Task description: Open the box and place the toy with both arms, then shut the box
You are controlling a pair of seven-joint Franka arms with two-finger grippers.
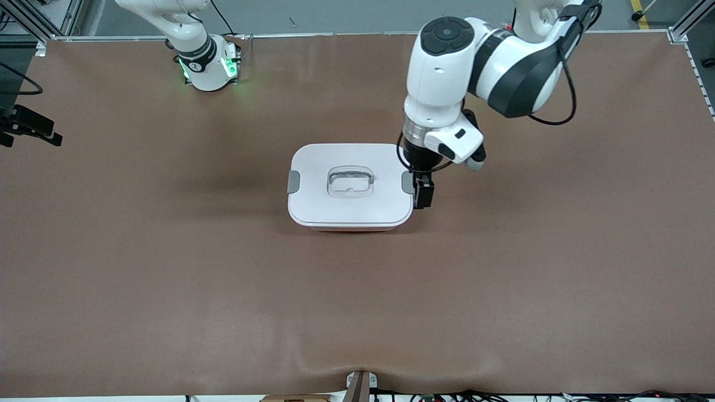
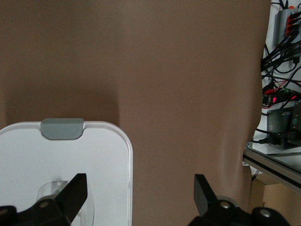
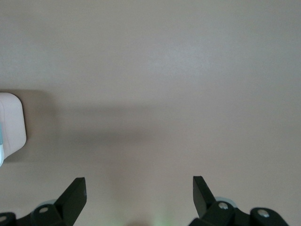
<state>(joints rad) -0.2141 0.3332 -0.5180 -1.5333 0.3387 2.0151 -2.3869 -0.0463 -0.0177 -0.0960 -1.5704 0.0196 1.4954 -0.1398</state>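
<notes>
Closed box (image 1: 350,187) at frame centre on the brown table (image 1: 167,268), lid on, left gripper (image 1: 422,192) spread wide beside its grey clip (image 1: 407,182) — right gripper (image 3: 138,195) spread over bare table.

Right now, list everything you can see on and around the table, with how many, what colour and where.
box: one, pale pink tub under a closed white lid, middle of the table
side clips: two, grey, one at each short end of the lid
handle: one, clear, recessed in the centre of the lid
table: one, brown covering, under everything
cables and electronics: several, mostly black, off the table edge, seen from the left wrist
toy: none in view
left gripper: one, black, open, beside the box's clip at the left arm's end
right gripper: one, black, open, over bare table with a corner of the box in sight; the right arm waits near its base
</notes>
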